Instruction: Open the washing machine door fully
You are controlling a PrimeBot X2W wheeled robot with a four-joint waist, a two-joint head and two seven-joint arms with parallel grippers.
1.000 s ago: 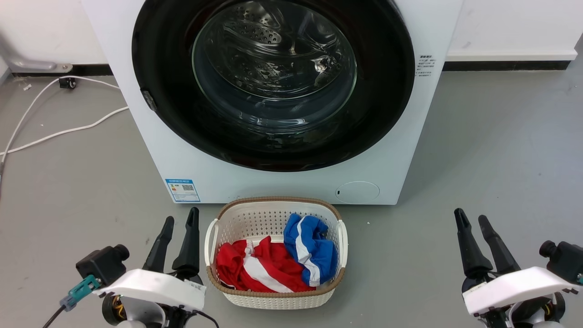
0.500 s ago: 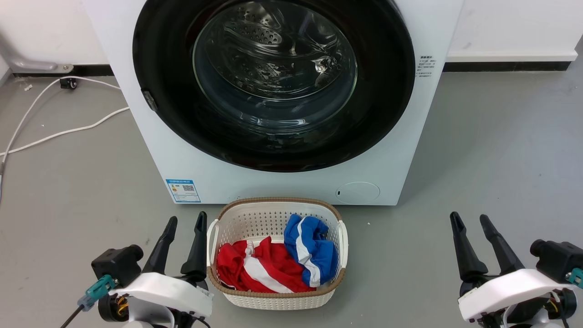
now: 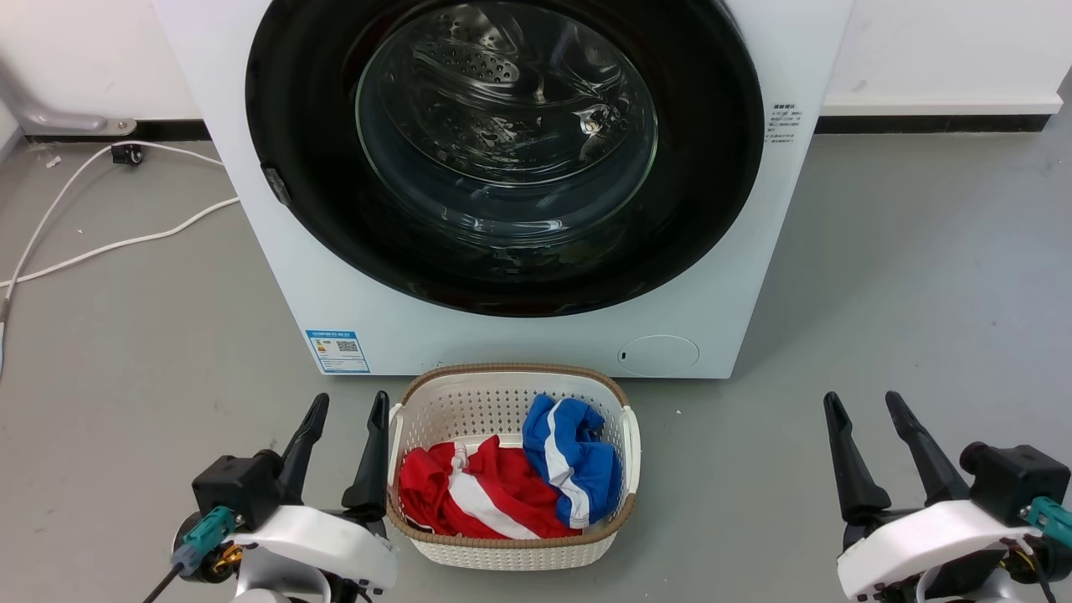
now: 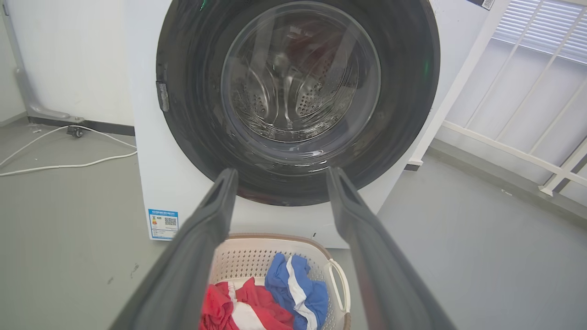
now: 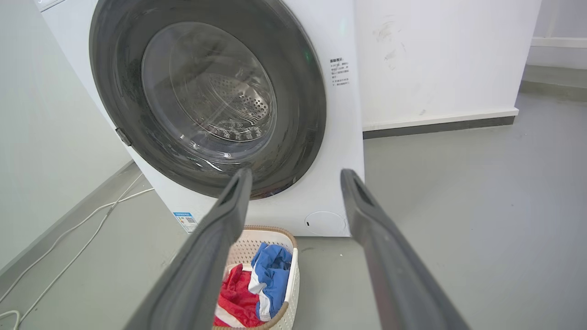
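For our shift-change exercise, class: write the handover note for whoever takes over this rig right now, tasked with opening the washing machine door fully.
Left gripper: open, empty, raised, to the left of the laundry basket.
Right gripper: open, empty, well above the floor, apart from the basket.
Washing machine door: shut flush on the washing machine, untouched.
Done: nothing yet. Left: reach the door, swing it fully open.

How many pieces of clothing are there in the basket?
2: a red one in the left front of the basket, and a blue one on the right. More may be hidden beneath them.
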